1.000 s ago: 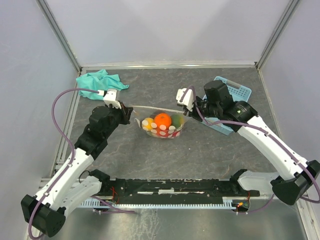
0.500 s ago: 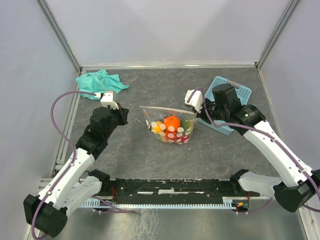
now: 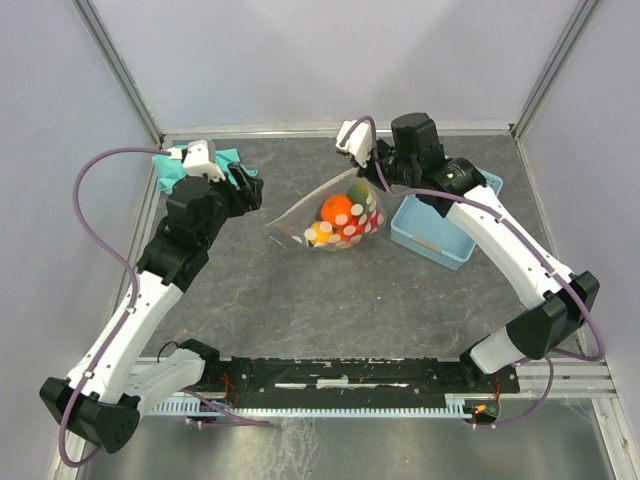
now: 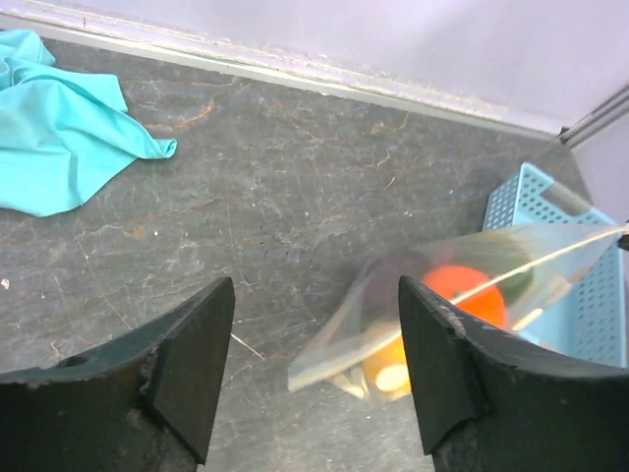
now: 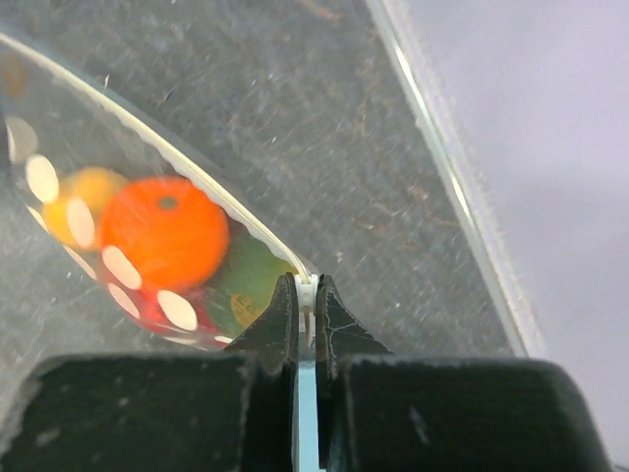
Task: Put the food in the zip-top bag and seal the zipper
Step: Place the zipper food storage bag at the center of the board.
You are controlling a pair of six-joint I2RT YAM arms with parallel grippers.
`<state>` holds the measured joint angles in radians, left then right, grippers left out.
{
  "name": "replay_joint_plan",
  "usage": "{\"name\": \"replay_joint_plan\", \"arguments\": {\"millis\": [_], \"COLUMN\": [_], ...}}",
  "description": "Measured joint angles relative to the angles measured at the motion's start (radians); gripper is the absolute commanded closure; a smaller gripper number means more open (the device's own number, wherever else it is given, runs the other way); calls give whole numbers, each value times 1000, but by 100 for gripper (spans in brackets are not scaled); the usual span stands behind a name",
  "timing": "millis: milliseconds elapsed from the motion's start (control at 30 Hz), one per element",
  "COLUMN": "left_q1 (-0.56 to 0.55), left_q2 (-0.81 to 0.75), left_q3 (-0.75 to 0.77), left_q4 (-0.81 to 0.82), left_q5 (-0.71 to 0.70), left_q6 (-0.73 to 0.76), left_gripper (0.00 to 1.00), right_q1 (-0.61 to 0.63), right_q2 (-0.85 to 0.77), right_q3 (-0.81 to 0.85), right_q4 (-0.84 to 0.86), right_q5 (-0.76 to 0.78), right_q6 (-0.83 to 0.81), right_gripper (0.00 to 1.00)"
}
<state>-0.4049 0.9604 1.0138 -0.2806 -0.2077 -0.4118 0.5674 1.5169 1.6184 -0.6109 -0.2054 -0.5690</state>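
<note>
Our right gripper pinches the zipper end of the zip-top bag; the left gripper stands wide, empty. We should lower it gently, with the food inside.

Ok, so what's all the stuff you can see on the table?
zip-top bag: one, clear with white dots, middle of the table, lifted by its zip edge.
toy fruits: at least four, orange, yellow, green and red, inside the bag.
cloth: one, teal, far left corner, crumpled.
basket: one, light blue, right side, beside the bag.
table: one, dark grey, under everything.
left gripper: one, black, open, holding nothing, near the cloth.
right gripper: one, black, shut on the bag's zip edge.
</note>
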Motion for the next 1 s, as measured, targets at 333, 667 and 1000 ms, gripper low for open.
{"name": "replay_joint_plan", "arguments": {"millis": [333,667,1000], "left_q1": [2,2,-1], "left_q2": [-6,-204,-387], "left_q3": [78,-45,-165], "left_q4": [-185,-276,-353], "left_q5": [-83,-118,-162], "left_q6": [-83,-115,-115], "left_gripper": [11,0,0], "right_q1": [15,245,286], "right_q2": [-61,-254,-401], "right_q3": [-142,-610,-725], "right_q4": [215,228,166], "right_q5": [23,16,99], "right_q6": [64,177,388], "right_gripper": [98,85,3]}}
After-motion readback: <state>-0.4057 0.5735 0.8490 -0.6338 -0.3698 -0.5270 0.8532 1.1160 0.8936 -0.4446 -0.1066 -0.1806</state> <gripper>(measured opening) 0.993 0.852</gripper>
